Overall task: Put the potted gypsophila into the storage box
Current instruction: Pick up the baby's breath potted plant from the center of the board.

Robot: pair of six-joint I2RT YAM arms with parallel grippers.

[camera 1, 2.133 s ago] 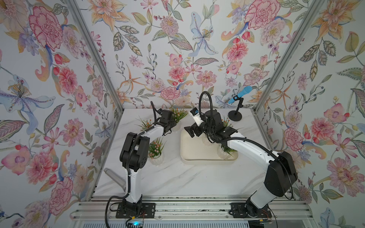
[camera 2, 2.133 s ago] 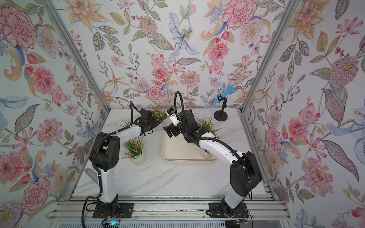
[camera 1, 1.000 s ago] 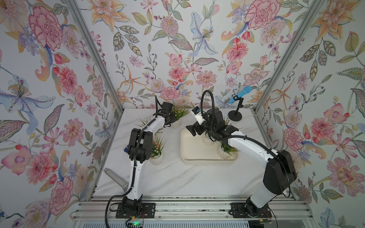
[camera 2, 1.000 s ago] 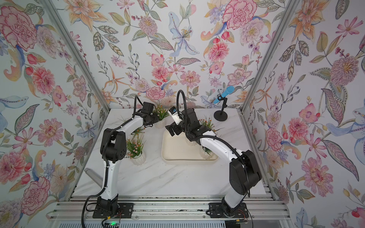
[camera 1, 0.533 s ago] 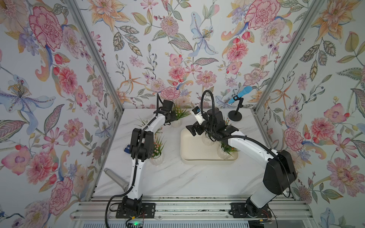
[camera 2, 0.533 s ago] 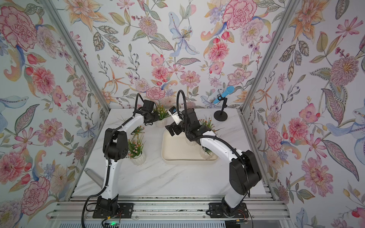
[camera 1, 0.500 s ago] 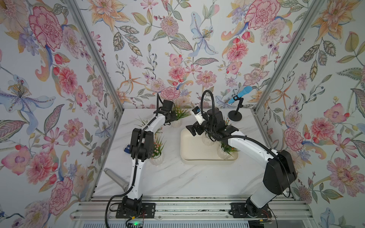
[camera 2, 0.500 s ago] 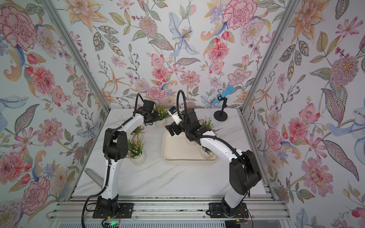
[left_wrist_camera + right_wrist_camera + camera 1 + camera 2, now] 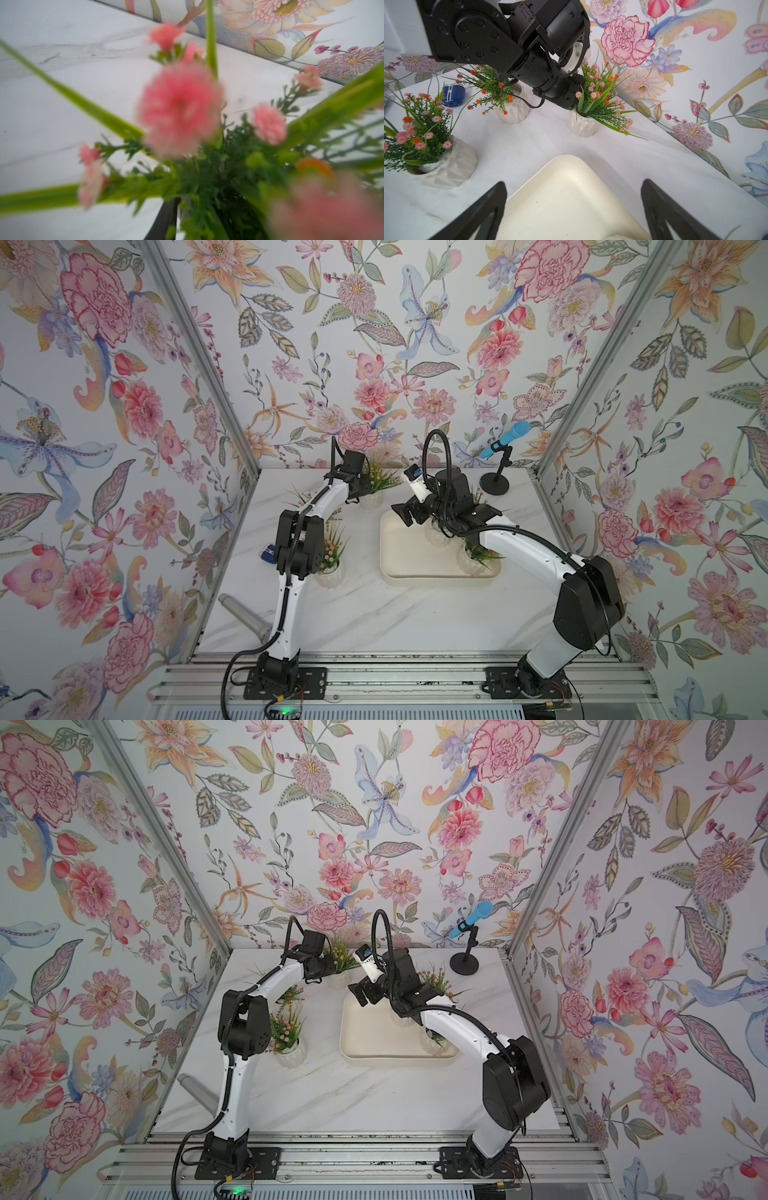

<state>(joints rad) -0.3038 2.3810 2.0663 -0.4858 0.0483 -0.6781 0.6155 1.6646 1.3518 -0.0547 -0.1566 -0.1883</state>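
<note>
Cream matte storage box (image 9: 566, 199) lies under wide right jaws; grassy sprigs (image 9: 600, 99) hide left jaws' state.

Lab booth, floral wallpaper (image 9: 374, 344), aluminium rails (image 9: 395, 680)

I saw bright, even, soft light in both top views, with only faint shadows on the marble just beside the storage box (image 9: 399, 556), while the left wrist view showed the potted gypsophila (image 9: 180, 108) badly out of focus.

Floral-papered walls (image 9: 374, 344) enclose a white, seemingly marble tabletop (image 9: 395, 614).
</note>
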